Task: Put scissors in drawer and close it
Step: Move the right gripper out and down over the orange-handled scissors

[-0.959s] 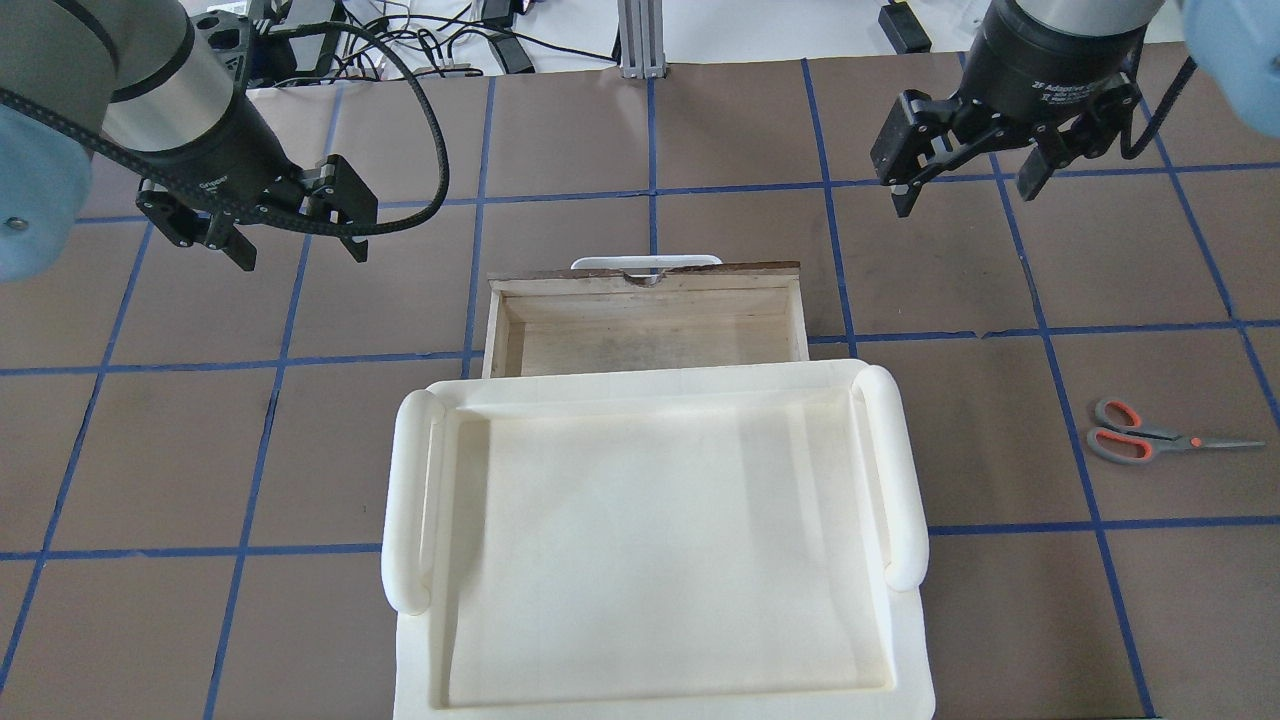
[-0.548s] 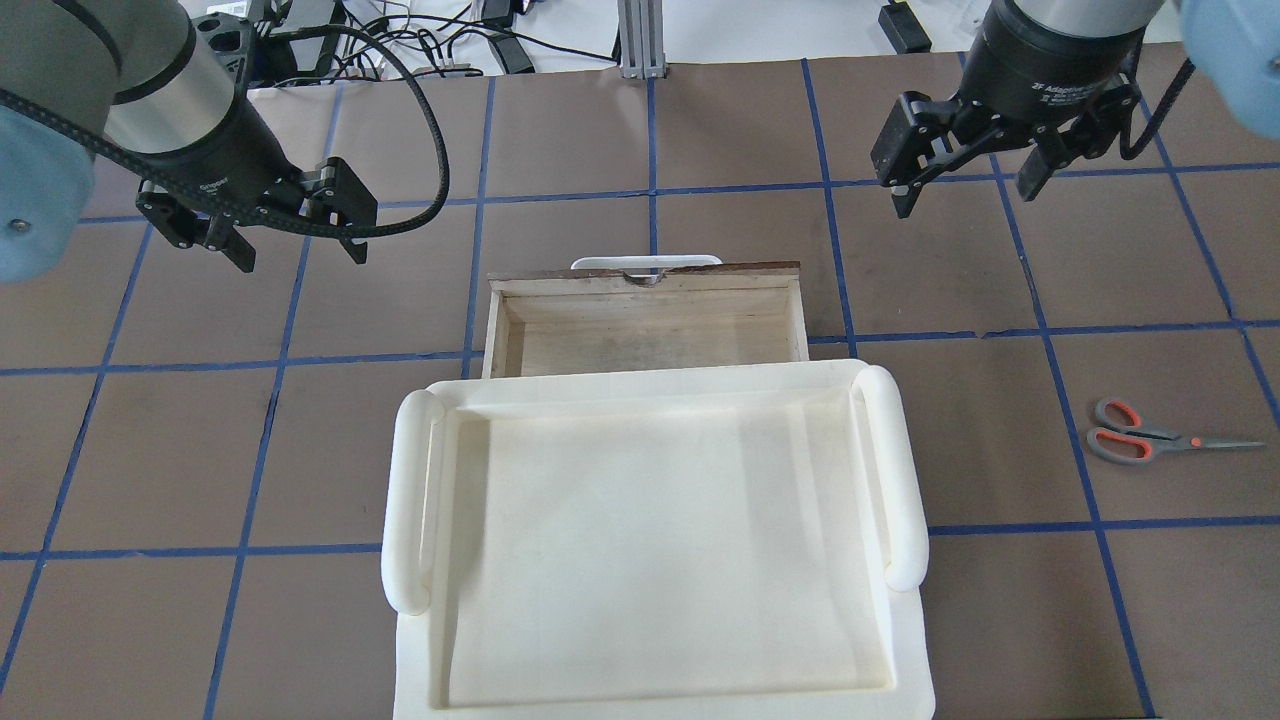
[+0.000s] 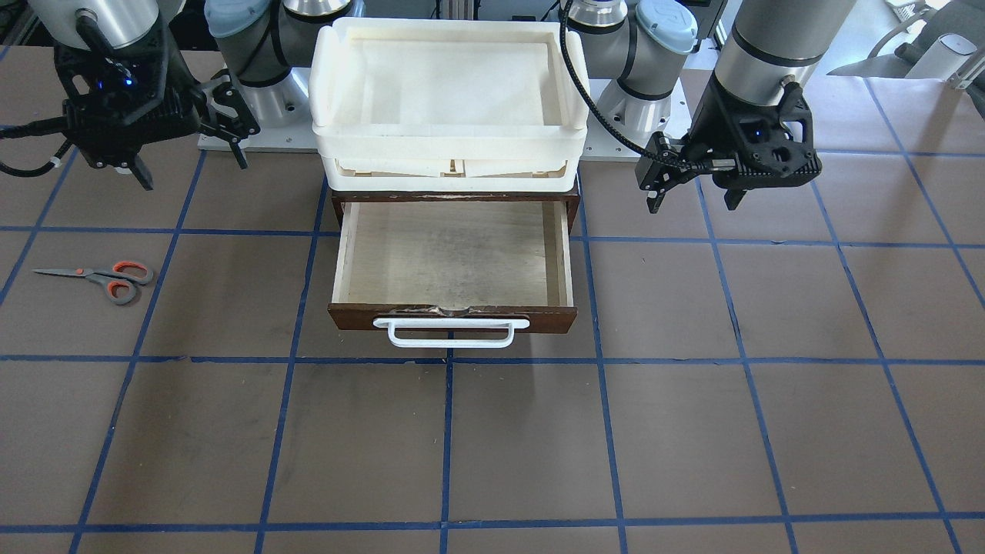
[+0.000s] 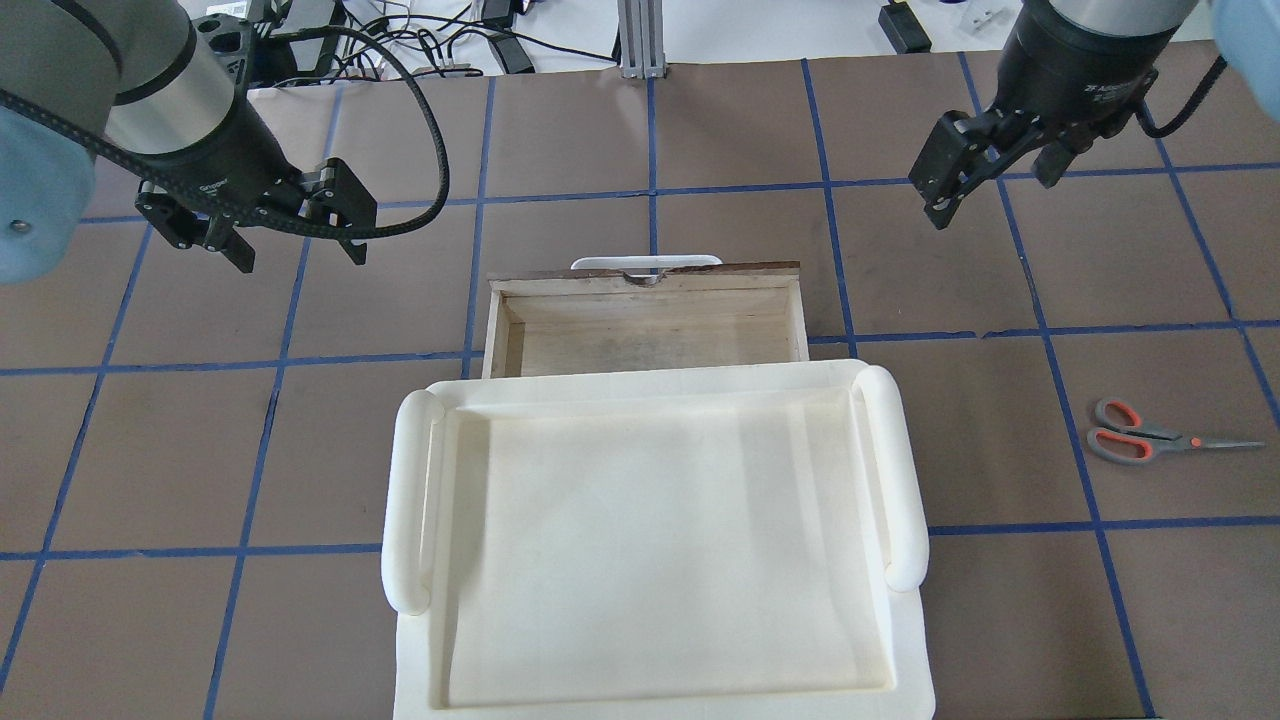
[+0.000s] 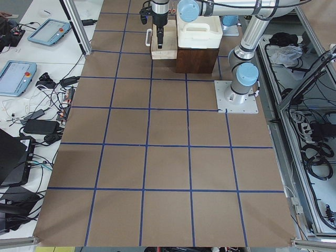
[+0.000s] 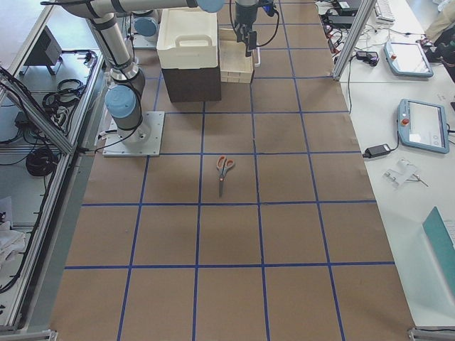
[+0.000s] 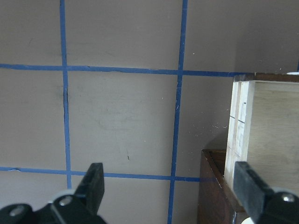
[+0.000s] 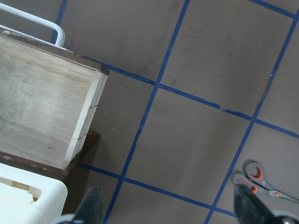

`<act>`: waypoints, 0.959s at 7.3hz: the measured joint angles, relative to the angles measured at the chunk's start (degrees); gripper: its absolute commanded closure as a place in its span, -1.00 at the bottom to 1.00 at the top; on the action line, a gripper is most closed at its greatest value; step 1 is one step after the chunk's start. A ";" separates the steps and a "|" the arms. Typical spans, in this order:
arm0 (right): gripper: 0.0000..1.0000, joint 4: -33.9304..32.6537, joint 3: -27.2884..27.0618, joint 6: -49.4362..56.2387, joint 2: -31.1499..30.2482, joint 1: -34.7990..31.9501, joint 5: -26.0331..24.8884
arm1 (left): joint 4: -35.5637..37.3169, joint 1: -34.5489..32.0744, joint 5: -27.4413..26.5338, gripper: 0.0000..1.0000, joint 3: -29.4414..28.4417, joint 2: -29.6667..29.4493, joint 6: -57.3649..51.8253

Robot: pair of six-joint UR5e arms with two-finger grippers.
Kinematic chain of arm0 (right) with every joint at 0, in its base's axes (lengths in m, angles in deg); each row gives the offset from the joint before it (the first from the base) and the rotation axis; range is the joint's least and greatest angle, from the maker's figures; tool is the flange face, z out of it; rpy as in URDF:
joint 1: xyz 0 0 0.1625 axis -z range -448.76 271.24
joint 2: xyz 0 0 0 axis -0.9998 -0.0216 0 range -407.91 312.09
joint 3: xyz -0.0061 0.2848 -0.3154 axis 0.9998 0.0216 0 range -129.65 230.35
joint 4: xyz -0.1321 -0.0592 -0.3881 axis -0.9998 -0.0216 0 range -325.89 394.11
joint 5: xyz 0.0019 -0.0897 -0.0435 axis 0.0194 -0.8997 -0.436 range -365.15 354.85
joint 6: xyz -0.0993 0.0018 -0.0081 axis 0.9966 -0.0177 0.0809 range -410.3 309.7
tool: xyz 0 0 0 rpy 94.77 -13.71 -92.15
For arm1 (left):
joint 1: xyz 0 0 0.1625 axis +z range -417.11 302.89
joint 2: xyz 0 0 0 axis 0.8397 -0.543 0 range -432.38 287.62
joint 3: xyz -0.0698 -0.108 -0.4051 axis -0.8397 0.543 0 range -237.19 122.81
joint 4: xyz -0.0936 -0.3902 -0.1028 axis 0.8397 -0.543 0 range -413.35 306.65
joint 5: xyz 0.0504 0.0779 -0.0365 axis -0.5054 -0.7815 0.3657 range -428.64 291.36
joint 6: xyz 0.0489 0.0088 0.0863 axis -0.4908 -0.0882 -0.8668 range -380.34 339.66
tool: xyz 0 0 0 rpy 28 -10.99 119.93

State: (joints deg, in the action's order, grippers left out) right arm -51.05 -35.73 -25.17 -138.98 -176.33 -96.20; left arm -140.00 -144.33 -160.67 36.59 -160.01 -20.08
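While your left gripper (image 4: 300, 255) has stayed put, your right gripper (image 4: 992, 187) has swung outward, toward the scissors (image 4: 1150, 437) lying on the bench (image 4: 1000, 620) well apart from the open drawer (image 4: 650, 345). Both pairs of jaws stand apart; the pickup looks just begun.

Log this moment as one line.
stage: pre-grasp | scissors: flat on table, robot's right side, untouched | drawer: open, empty | left claw: open, above table | right claw: open, above table
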 measured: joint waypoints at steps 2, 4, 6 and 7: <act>-1.00 0.36 -1.91 13.52 -0.18 3.34 -0.19 | -0.01 0.00 -0.02 -1.00 0.00 0.00 0.00; -1.00 0.39 -5.44 26.34 -0.31 8.31 -0.40 | -0.01 0.02 -0.03 -1.00 0.00 0.00 0.00; -1.00 0.15 -9.70 42.09 -0.29 16.47 -0.80 | -0.01 0.03 -0.03 -1.00 0.00 0.00 0.00; -1.00 -0.80 -12.29 51.60 -0.12 21.94 -0.70 | -0.01 0.03 -0.04 -1.00 0.00 0.00 0.00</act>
State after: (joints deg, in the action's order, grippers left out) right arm -51.84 -48.01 26.43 -139.09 -154.39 -96.90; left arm -140.02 -144.30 -160.71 36.59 -160.01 -20.08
